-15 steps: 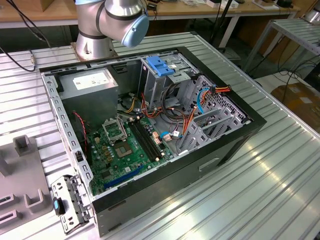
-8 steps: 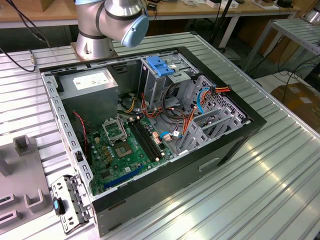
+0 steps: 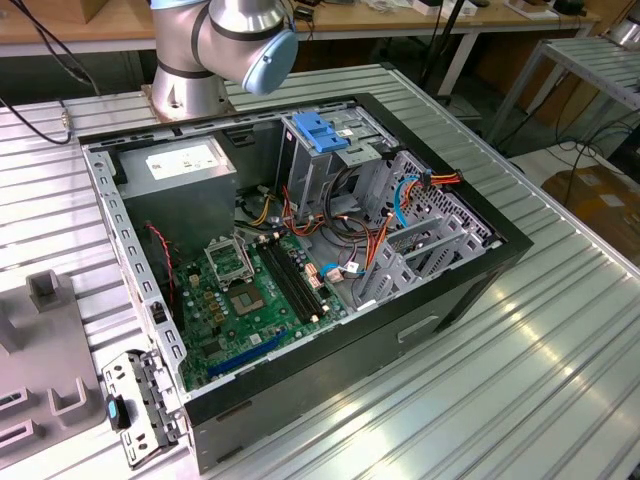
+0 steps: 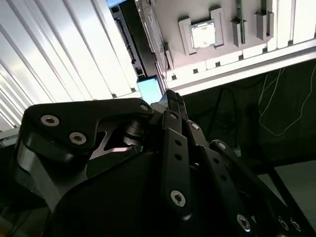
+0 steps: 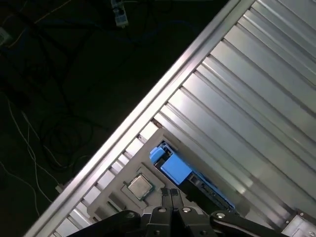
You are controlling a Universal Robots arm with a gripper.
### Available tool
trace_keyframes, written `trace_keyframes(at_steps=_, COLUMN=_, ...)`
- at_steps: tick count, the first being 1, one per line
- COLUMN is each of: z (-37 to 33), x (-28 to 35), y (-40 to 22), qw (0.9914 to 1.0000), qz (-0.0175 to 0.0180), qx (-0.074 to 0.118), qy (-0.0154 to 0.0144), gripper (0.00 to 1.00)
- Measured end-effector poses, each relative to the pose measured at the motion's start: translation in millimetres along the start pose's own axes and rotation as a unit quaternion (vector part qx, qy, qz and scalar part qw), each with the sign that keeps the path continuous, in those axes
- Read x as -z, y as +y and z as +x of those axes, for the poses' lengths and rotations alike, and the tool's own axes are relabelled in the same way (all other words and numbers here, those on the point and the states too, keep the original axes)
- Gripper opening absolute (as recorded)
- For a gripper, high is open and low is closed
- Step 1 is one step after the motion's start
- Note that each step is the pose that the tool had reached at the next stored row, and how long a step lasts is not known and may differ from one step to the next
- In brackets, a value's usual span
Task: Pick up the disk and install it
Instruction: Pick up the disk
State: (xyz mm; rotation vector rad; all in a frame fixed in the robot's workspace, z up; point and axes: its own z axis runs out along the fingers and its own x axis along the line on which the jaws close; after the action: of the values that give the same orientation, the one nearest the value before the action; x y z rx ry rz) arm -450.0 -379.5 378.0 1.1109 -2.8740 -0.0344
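While the gripper (image 5: 170, 193) hangs well above the grey tray (image 5: 116, 197) with its fingers pinched together on nothing, the disk (image 5: 173, 167) lies at that tray's edge, not yet picked up or put in.

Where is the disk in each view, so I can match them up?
Exterior view: the disk is out of view.
Second wrist view: the disk is the pale blue patch just past the shut fingers.
First wrist view: its blue rail shows just past the fingers.
Shared landmark: the grey fixture beside it.
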Motion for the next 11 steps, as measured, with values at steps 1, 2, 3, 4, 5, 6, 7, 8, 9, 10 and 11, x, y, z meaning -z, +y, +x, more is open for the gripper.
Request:
trace_keyframes(at_steps=1, z=0.0, x=0.0, y=0.0, qw=0.99995, qz=0.0005, qx=0.010, qy=0.0004, gripper=0.11)
trace_keyframes(at_steps=2, z=0.0, x=0.0, y=0.0, qw=0.99983, qz=0.0010, qx=0.019, qy=0.0008, gripper=0.11)
trace_keyframes(at_steps=3, z=0.0, x=0.0, y=0.0, qw=0.99959, qz=0.0015, qx=0.029, qy=0.0011, gripper=0.11)
trace_keyframes(at_steps=4, z=0.0, x=0.0, y=0.0, qw=0.99928, qz=0.0020, qx=0.038, qy=0.0015, gripper=0.11)
trace_keyframes(at_steps=5, z=0.0, x=0.0, y=0.0, qw=0.99859, qz=0.0029, qx=0.053, qy=0.0020, gripper=0.11)
trace_keyframes(at_steps=6, z=0.0, x=0.0, y=0.0, qw=0.99753, qz=0.0037, qx=0.070, qy=0.0027, gripper=0.11)
trace_keyframes(at_steps=7, z=0.0, x=-0.1, y=0.0, qw=0.99660, qz=0.0044, qx=0.082, qy=0.0031, gripper=0.11)
trace_keyframes(at_steps=8, z=0.0, x=-0.1, y=0.0, qw=0.99585, qz=0.0048, qx=0.091, qy=0.0034, gripper=0.11)
trace_keyframes(at_steps=9, z=0.0, x=-0.1, y=0.0, qw=0.99432, qz=0.0057, qx=0.106, qy=0.0040, gripper=0.11)
trace_keyframes(at_steps=10, z=0.0, x=-0.1, y=0.0, qw=0.99324, qz=0.0062, qx=0.116, qy=0.0043, gripper=0.11)
trace_keyframes(at_steps=11, z=-0.1, x=-0.2, y=0.0, qw=0.99225, qz=0.0066, qx=0.124, qy=0.0046, gripper=0.11)
